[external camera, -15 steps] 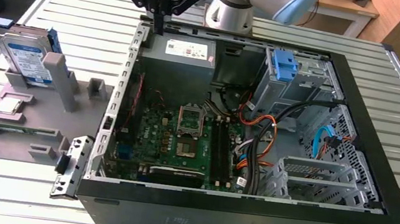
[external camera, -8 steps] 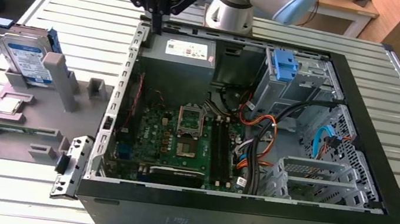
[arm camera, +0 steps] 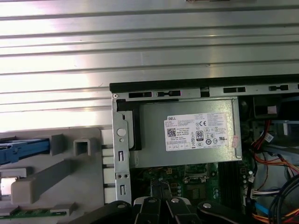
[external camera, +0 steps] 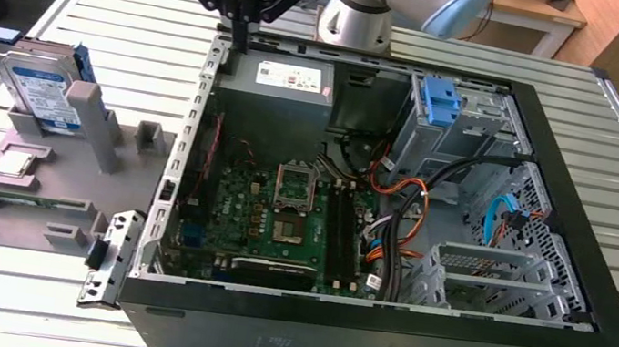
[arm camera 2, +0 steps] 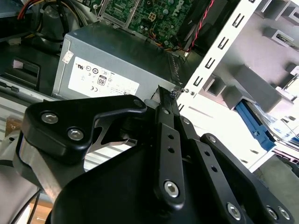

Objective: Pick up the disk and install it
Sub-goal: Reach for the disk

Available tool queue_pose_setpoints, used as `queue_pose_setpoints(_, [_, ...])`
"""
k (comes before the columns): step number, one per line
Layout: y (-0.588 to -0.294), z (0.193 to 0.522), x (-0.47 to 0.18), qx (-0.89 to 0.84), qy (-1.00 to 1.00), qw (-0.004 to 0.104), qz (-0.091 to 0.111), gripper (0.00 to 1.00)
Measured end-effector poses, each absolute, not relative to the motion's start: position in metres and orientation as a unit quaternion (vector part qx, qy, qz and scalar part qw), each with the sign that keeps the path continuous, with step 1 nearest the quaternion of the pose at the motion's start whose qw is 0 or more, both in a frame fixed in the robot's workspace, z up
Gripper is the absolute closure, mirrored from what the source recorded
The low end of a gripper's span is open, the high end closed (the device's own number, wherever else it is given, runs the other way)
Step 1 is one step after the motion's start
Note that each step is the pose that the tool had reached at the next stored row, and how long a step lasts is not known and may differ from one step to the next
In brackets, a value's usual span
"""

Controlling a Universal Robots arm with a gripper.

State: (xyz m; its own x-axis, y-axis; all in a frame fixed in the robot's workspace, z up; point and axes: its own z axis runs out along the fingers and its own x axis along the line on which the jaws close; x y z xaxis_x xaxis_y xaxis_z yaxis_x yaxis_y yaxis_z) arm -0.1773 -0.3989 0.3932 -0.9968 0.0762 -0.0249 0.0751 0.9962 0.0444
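gripper (external camera: 237,39) empty, fingers together, above the far left corner of the case (external camera: 384,337), beside the power-supply box (external camera: 287,78). disk (external camera: 42,92) stands untouched in the grey fixture (external camera: 31,187), exterior view's left, well apart. pick-up and installation not yet done.

Gripper (external camera: 238,38) over open computer case's (external camera: 384,337) edge

Light is bright and diffuse, from above. Hard glare off the ribbed metal bench (arm camera: 140,46) beyond the fingers (arm camera: 156,192); slats bleach to white in the first wrist view. Case (external camera: 255,124) interior near the fingers is dim, shadows soft. Second wrist view: fingers close to the lens, slightly soft.
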Motion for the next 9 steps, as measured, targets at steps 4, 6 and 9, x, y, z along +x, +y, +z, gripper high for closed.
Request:
queue_pose_setpoints(4, [-0.3989, 0.3932, -0.1785, 0.038, 0.999, 0.013, 0.022, 0.89])
queue_pose_setpoints(6, [-0.3989, 0.3932, -0.179, 0.038, 0.999, 0.013, 0.022, 0.89])
queue_pose_setpoints(9, [-0.3989, 0.3932, -0.1798, 0.038, 0.999, 0.013, 0.022, 0.89])
